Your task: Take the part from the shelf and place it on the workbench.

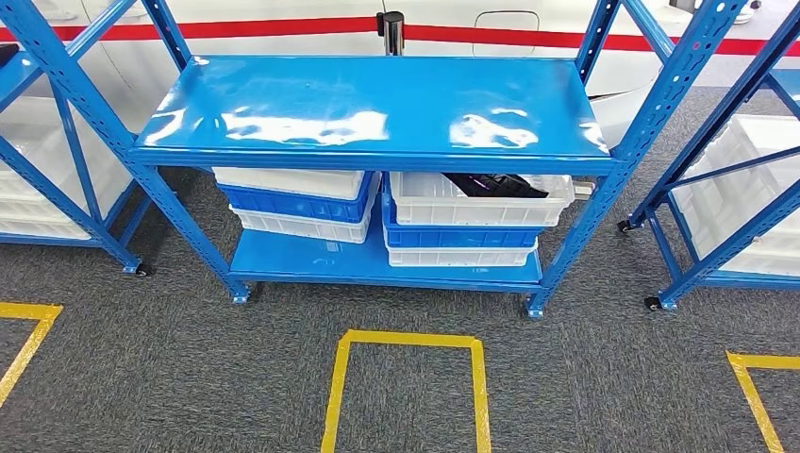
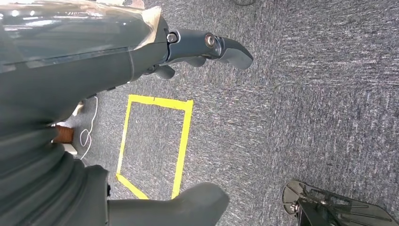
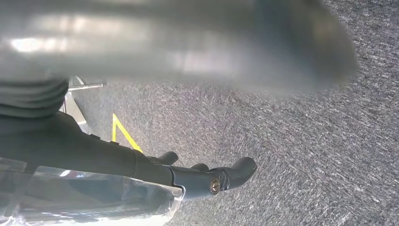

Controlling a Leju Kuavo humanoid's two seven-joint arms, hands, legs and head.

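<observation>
A blue metal shelf (image 1: 377, 104) stands ahead of me with a bare top board. On its lower board a white bin (image 1: 476, 206) on the right holds a black part (image 1: 495, 184), half hidden under the top board. My left hand (image 2: 155, 56) hangs over the carpet with its fingers (image 2: 221, 47) stretched out and nothing in it. My right hand (image 3: 179, 176) also hangs over the carpet, its fingers (image 3: 233, 172) extended and holding nothing.
Stacked white and blue bins (image 1: 297, 203) fill the lower board's left side. More blue shelves with white bins stand at the left (image 1: 38, 160) and right (image 1: 745, 189). Yellow tape squares (image 1: 406, 387) mark the grey carpet in front.
</observation>
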